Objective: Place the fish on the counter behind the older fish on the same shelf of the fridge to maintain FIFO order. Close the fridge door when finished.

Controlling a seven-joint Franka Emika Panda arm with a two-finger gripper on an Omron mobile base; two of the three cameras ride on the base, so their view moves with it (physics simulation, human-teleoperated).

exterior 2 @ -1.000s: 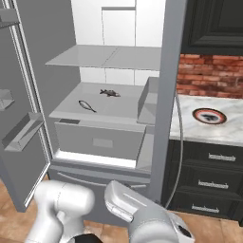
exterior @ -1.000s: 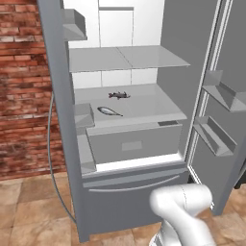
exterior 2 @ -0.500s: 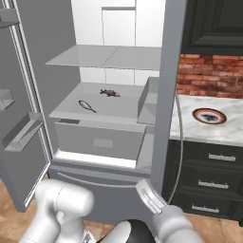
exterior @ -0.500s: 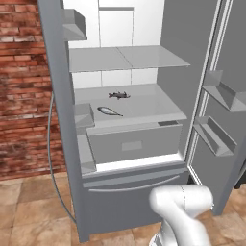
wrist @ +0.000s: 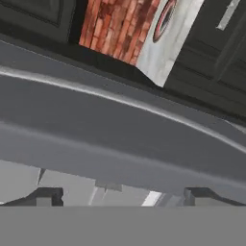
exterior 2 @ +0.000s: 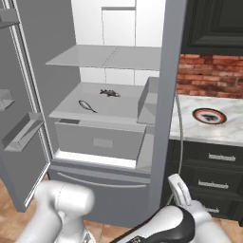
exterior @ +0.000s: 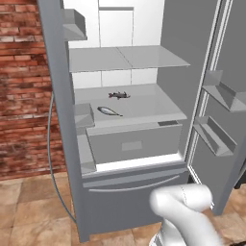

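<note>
The fish lies near the shelf's back edge, behind the older fish at its front left. The gripper is wide open and empty. With both fridge doors open, the next hold is probably a stiff, heavy door, best pushed at its outer edge.

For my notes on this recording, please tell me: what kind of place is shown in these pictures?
Most likely a home kitchen: a tall grey French-door fridge stands open, beside a white veined marble counter over dark cabinet drawers, with a red brick wall behind.

- fridge doors stand open
- dark fish lies behind the slender older fish on the lower shelf
- a plate sits on the marble counter
</note>
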